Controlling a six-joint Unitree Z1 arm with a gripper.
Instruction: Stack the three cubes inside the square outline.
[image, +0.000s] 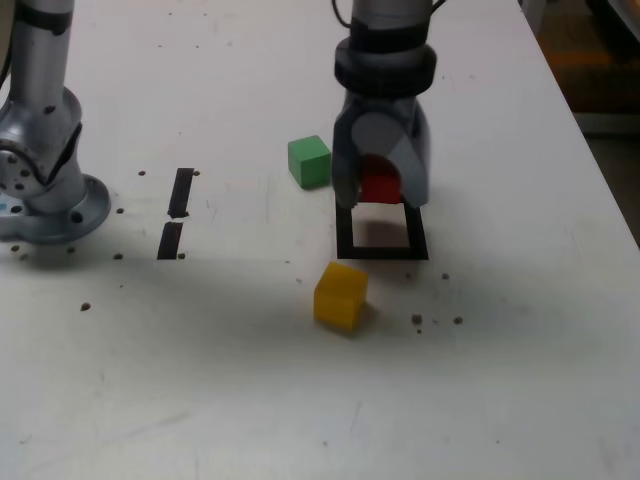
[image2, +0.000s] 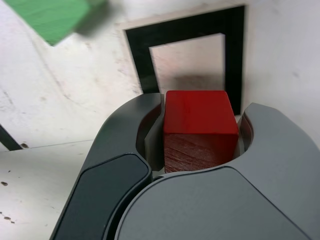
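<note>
Gripper (image: 381, 190) clamped on the red cube (image: 380, 186) — the wrist view shows the red block (image2: 200, 131) seated squarely between the two jaws, both jaw faces touching its sides.

Exterior view: gripper points down at the far edge of the square outline (image: 381, 250); red cube sits just at or above the far tape bar, not yet over the white centre. The cube is lifted off the tabletop (image: 520, 380).

Key relation: the outline's white interior lies just ahead of the held cube, toward the camera in the exterior view. In the wrist view the frame (image2: 234, 55) opens directly beyond the cube, edges roughly parallel to the cube's faces — so a short shift inward, with little or no twist, should be all the placement needs.

Other blocks: green cube (image: 309, 161) outside the outline, just beside the gripper on the exterior view's left; yellow cube (image: 340, 295) outside, near the outline's near-left corner. Both still to stack.
</note>
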